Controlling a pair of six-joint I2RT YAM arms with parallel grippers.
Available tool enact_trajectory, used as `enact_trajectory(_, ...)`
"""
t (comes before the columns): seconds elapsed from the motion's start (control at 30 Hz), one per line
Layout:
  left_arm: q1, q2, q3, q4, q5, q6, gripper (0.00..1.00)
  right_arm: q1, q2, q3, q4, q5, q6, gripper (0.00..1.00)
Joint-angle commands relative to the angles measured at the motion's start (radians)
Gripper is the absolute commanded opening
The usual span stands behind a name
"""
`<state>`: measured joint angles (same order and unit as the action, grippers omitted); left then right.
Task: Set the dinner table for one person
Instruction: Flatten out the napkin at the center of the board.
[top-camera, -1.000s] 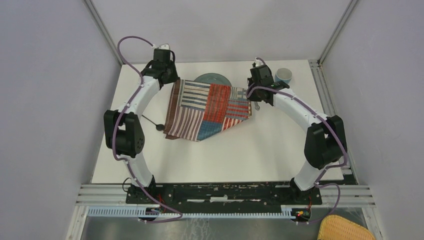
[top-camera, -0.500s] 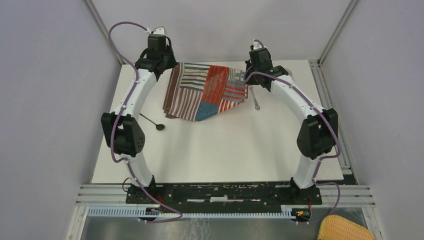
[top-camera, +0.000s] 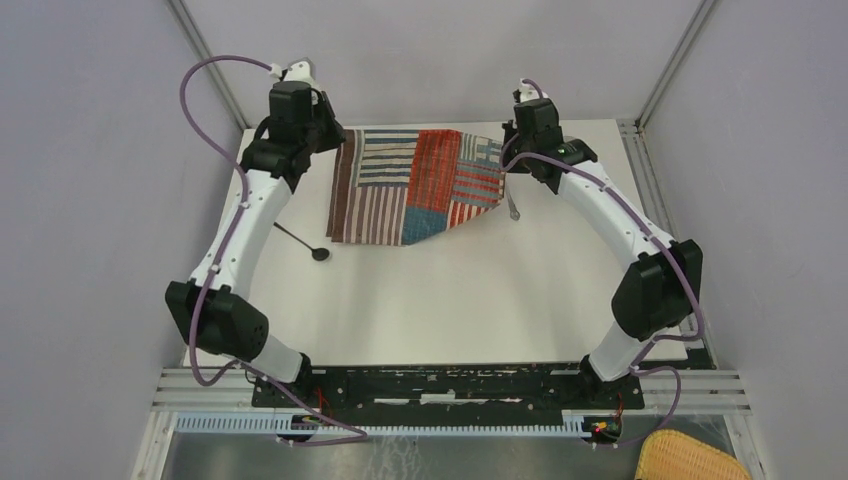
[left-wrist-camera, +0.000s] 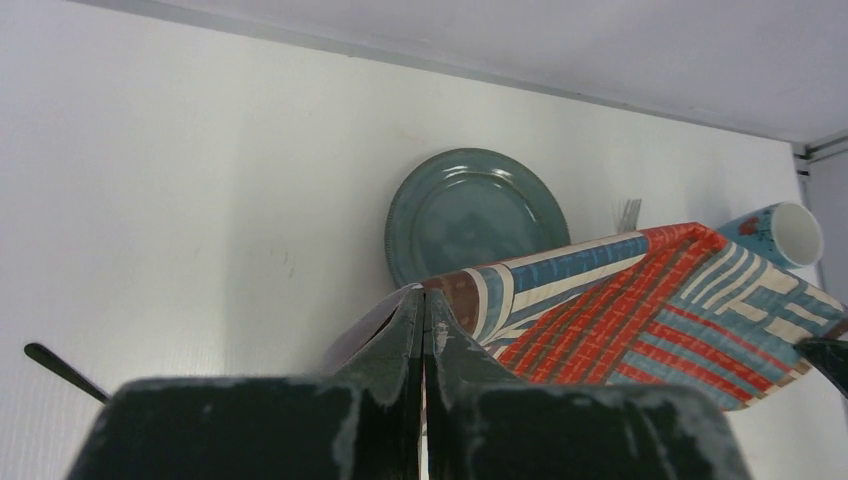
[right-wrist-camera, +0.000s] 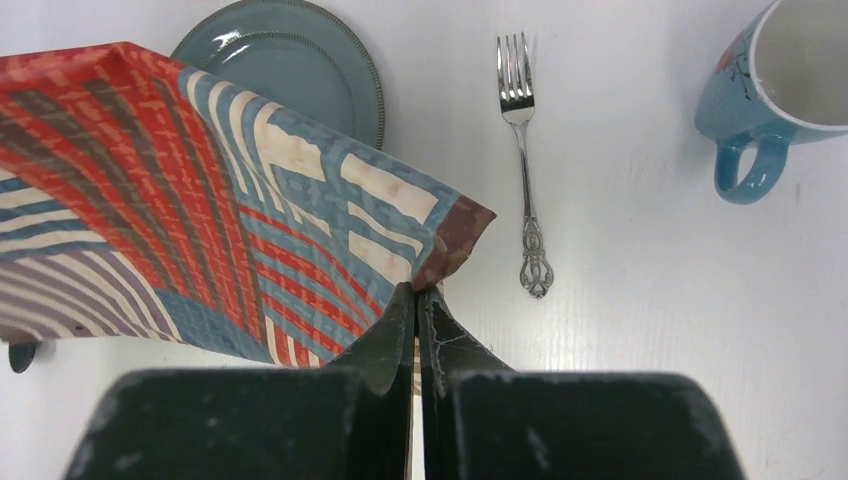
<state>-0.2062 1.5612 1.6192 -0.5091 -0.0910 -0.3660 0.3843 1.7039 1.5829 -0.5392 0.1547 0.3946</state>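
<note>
Holding cloth (top-camera: 415, 185) up over the table (top-camera: 450, 300) | left pincer (left-wrist-camera: 420, 300) pinching one far corner | right pincer (right-wrist-camera: 415, 292) pinching the other | plate (left-wrist-camera: 470, 215), fork (right-wrist-camera: 525, 180), mug (right-wrist-camera: 780, 90) sit below

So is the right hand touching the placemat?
Touching. The right wrist view shows the right hand pinched shut on the brown corner of the placemat.

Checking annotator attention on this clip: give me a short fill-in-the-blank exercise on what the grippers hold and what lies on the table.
1. The left gripper and right gripper each pinch a ____ of the striped placemat.
2. The fork lies between the teal plate and the ____.
3. The spoon lies on the ____ arm's side of the table.
Missing: corner; mug; left.
</note>
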Motion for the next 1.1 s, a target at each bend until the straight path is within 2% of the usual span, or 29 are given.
enact_trajectory(0.0,-0.004,-0.114,-0.023,0.027,0.042,-0.052,0.02,-0.005,-0.099,-0.034,0.039,-0.006,-0.003,0.00)
enact_trajectory(0.23,-0.013,-0.206,-0.123,0.005,0.056,-0.061,0.02,-0.005,-0.214,-0.210,0.074,-0.034,0.016,0.00)
enact_trajectory(0.33,-0.013,-0.198,-0.130,0.010,0.059,-0.064,0.02,-0.004,-0.216,-0.213,0.069,-0.018,0.006,0.00)
enact_trajectory(0.6,-0.013,-0.102,-0.092,0.073,0.058,-0.070,0.02,-0.014,-0.120,-0.110,0.098,-0.025,-0.006,0.00)
enact_trajectory(0.87,-0.008,0.047,-0.021,0.121,0.042,-0.058,0.02,-0.062,0.067,0.079,0.098,-0.062,-0.001,0.00)
enact_trajectory(1.07,0.002,0.186,0.157,0.092,0.033,-0.034,0.02,-0.087,0.188,0.231,0.077,-0.073,-0.008,0.00)
